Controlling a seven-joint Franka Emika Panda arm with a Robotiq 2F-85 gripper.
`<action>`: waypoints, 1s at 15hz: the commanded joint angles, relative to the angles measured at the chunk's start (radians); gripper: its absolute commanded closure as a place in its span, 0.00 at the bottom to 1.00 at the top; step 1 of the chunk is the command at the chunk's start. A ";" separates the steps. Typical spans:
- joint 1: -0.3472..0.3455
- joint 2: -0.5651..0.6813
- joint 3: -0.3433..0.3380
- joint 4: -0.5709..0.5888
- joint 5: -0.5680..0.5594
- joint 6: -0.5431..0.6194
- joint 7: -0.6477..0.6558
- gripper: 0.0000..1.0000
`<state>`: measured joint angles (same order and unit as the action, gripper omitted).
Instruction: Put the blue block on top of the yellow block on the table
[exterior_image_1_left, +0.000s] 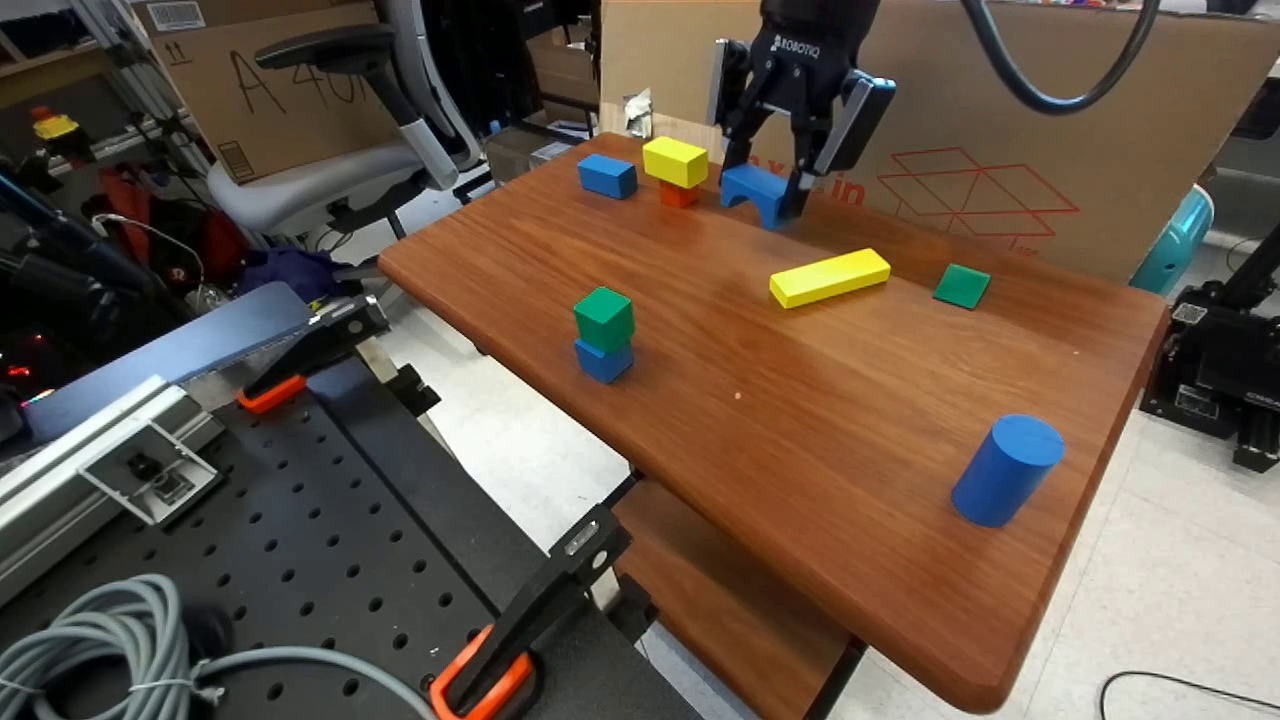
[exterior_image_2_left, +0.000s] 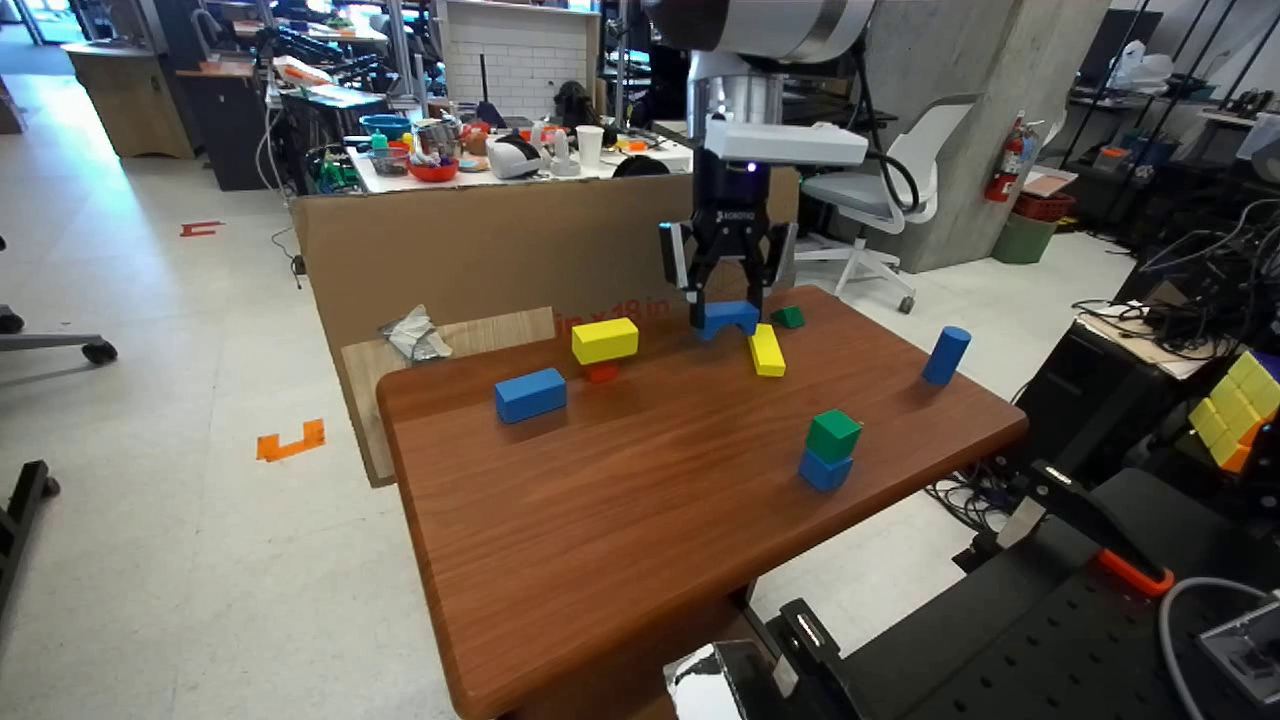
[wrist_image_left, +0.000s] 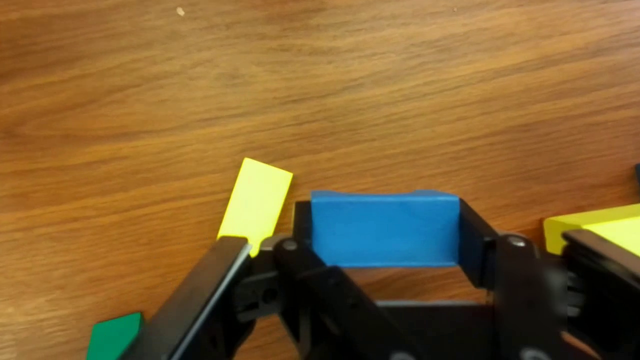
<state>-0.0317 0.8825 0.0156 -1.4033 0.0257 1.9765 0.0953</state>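
Note:
My gripper is shut on a blue arch-shaped block, near the table's far edge. The wrist view shows the arch between both fingers; it looks raised above the table, but the gap is hard to judge. A plain oblong blue block lies on the table, also in an exterior view. Beside it, a yellow block sits on a small red block. A long yellow bar lies flat near the gripper; the gripper partly hides it in the wrist view.
A green block sits on a blue cube near the front edge. A blue cylinder stands at one end. A flat green piece lies past the yellow bar. A cardboard sheet stands along the far edge.

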 joint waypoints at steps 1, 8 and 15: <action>0.026 0.039 -0.012 0.034 -0.023 0.037 -0.042 0.58; 0.041 0.109 -0.022 0.116 -0.055 0.009 -0.097 0.58; 0.055 0.177 -0.029 0.194 -0.123 0.007 -0.124 0.58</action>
<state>0.0089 1.0133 -0.0015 -1.2813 -0.0809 1.9994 -0.0081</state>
